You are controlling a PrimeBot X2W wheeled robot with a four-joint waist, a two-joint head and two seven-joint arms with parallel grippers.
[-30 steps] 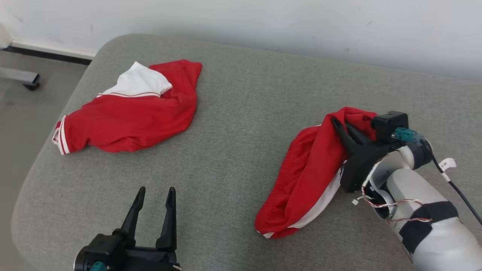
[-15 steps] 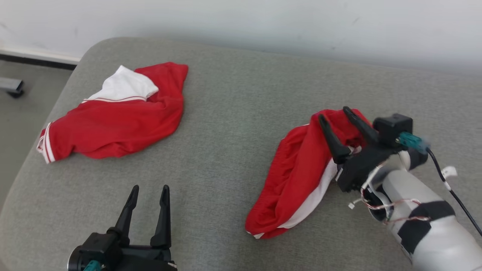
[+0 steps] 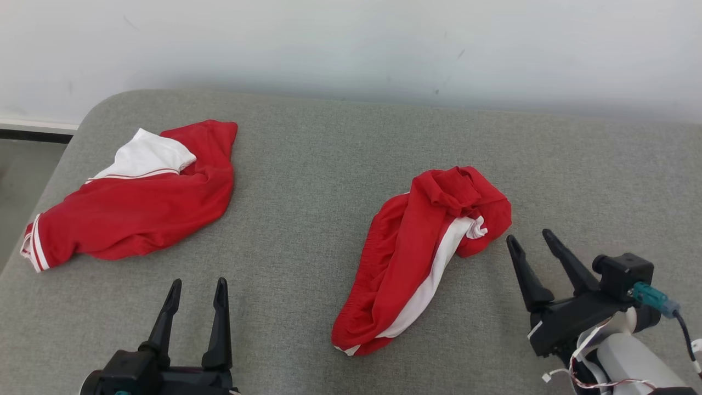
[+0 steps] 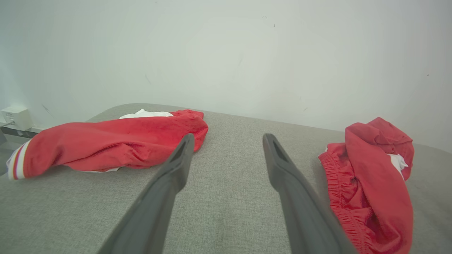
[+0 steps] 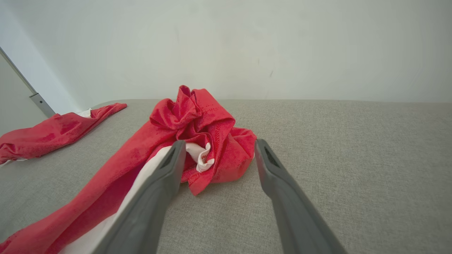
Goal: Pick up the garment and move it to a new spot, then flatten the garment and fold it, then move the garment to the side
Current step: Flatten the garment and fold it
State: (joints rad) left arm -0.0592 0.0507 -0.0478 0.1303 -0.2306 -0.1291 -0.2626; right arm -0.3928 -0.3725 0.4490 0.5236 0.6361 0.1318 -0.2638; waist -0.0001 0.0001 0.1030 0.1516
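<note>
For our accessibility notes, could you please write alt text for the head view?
Two red-and-white garments lie apart on a grey padded surface: the flatter garment at the left, the bunched garment right of centre. The left gripper, lower left, and right gripper, lower right, stand open and empty.

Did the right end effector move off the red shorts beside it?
Yes. The right end effector has backed off the crumpled red shorts, toward the robot, and stands open.

The red shorts (image 3: 408, 258) with a white side stripe lie crumpled on the grey cushion (image 3: 307, 164), bunched high at the far end. A second red-and-white garment (image 3: 131, 219) lies flatter, well apart to their left.
</note>
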